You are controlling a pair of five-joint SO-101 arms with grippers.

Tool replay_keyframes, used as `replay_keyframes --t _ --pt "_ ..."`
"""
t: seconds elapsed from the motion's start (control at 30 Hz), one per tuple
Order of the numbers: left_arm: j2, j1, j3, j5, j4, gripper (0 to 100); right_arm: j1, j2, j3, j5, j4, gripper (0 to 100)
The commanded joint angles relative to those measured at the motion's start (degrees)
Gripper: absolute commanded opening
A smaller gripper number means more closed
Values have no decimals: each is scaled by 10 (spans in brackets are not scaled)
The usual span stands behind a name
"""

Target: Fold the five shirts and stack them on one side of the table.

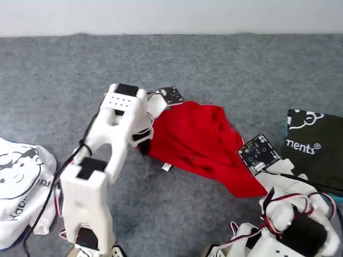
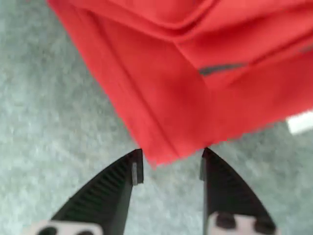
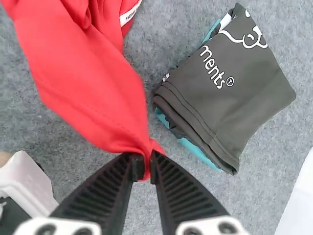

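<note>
Right pincer (image 3: 142, 169) is clamping the unfolded red shirt (image 1: 198, 139), left pincer (image 2: 171, 164) gaping open at its hem; dark shirt (image 1: 313, 147) is lying folded beside it.

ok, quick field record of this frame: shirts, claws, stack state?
red shirt: unfolded, mid-table
left claw: open, a red shirt corner between its jaws
right claw: shut on another red shirt corner
dark grey shirt: folded, on top of a teal shirt, right side
white shirt: crumpled, left edge
stack: two shirts visible in it
table: grey, carpet-like surface
</note>
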Motion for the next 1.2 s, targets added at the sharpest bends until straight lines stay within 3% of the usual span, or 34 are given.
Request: replay_keyframes --t 0.0,0.27,0.5,0.87,1.17 --pt "39 4 -50 -4 11 190 9 -1 -4 -6 22 9" --pt "74 33 -76 -4 26 24 9 -1 -4 -6 22 9" --pt "33 41 -129 51 85 15 7 -1 -6 -6 20 9" --pt "-270 -68 -209 140 148 14 -30 46 -122 -103 -105 9" --pt "-498 -72 -211 137 112 15 -38 198 -369 -170 -220 9"
